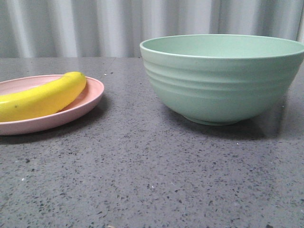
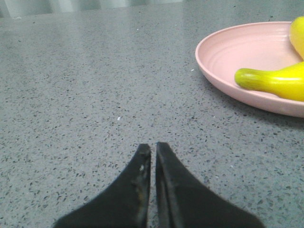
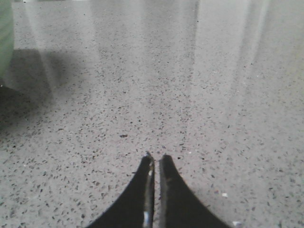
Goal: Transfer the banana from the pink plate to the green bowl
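Observation:
The yellow banana (image 1: pixel 40 98) lies on the pink plate (image 1: pixel 90 97) at the left of the front view. The pale green ridged bowl (image 1: pixel 223 78) stands at the right, empty as far as I can see. Neither gripper shows in the front view. In the left wrist view my left gripper (image 2: pixel 153 146) is shut and empty over bare table, with the pink plate (image 2: pixel 237 52) and the banana (image 2: pixel 270 80) off to one side and apart from it. My right gripper (image 3: pixel 156 156) is shut and empty over bare table; a green edge of the bowl (image 3: pixel 4 42) shows at the frame's side.
The table (image 1: pixel 142 180) is dark grey speckled stone. A pale pleated curtain (image 1: pixel 95 23) hangs behind it. The bowl casts a shadow (image 3: pixel 33 80) on the table near the right gripper.

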